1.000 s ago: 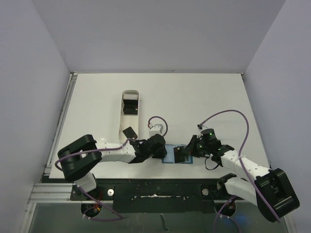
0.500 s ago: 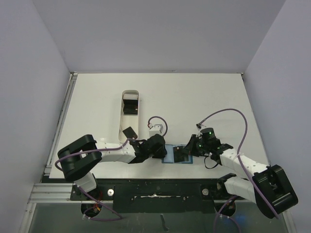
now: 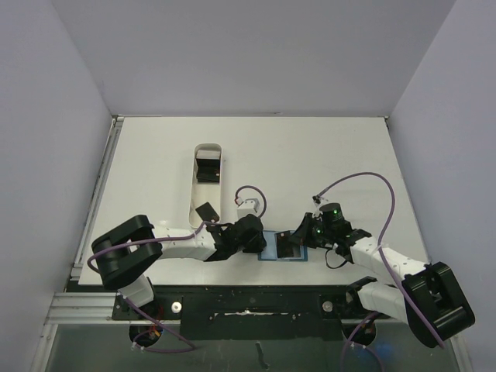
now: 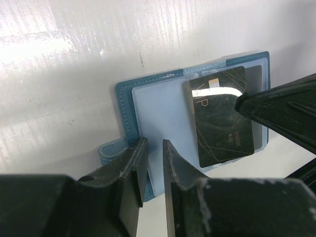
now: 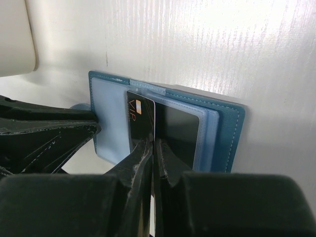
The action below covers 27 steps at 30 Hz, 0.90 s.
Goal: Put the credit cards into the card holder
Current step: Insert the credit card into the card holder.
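Note:
The teal-blue card holder (image 3: 271, 250) lies open near the table's front edge, between both grippers. My left gripper (image 3: 260, 239) has its jaws almost together and rests its tips on the holder's left panel (image 4: 158, 98), next to the closure tab (image 4: 111, 150). My right gripper (image 3: 297, 235) is shut on a black credit card (image 5: 140, 118) and holds it tilted over the right panel (image 5: 227, 133). The card also shows in the left wrist view (image 4: 222, 116). Another black card (image 5: 180, 133) sits inside the right panel's clear sleeve.
A long white oval-ended tray (image 3: 194, 194) stands at the back left with black cards (image 3: 208, 169) in its far end. One more black card (image 3: 207, 211) lies at its near end. The table's front edge is just below the holder.
My right gripper has moved a little left towards the holder with the card in it. The left arm has not visibly moved.

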Each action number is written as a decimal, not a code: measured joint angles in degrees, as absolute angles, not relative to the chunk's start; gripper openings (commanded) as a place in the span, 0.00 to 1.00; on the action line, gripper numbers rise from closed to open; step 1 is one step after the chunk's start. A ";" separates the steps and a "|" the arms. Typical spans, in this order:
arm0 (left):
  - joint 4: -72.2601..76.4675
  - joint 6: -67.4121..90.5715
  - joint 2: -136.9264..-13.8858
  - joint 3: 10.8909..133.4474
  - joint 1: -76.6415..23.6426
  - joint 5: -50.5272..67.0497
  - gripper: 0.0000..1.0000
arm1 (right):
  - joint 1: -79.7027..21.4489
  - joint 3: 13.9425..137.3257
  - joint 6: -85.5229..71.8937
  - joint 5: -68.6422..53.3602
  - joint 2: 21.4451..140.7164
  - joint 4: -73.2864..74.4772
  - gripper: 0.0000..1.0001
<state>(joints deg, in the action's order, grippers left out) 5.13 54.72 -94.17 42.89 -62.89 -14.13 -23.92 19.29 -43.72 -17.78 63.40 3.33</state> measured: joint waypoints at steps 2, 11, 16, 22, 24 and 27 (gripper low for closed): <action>4.99 54.96 -94.08 42.87 -62.89 -14.11 0.19 | -23.92 19.27 -44.03 -17.80 63.40 2.98 0.00; 3.31 56.53 -91.44 40.99 -62.92 -12.80 0.19 | -23.92 18.55 -45.45 -17.85 63.77 1.37 0.00; 2.24 57.39 -89.84 39.38 -62.98 -12.53 0.19 | -23.92 18.09 -45.69 -17.82 63.77 0.71 0.00; 2.76 57.93 -89.43 38.48 -62.96 -12.43 0.18 | -23.92 17.82 -45.82 -18.20 64.05 -0.05 0.00; 2.79 57.91 -89.43 38.48 -62.96 -12.40 0.15 | -23.94 17.82 -45.82 -18.28 64.40 -0.12 0.00; 2.79 57.89 -89.45 38.39 -62.96 -12.40 0.13 | -24.23 17.82 -45.87 -18.26 64.40 -0.21 0.00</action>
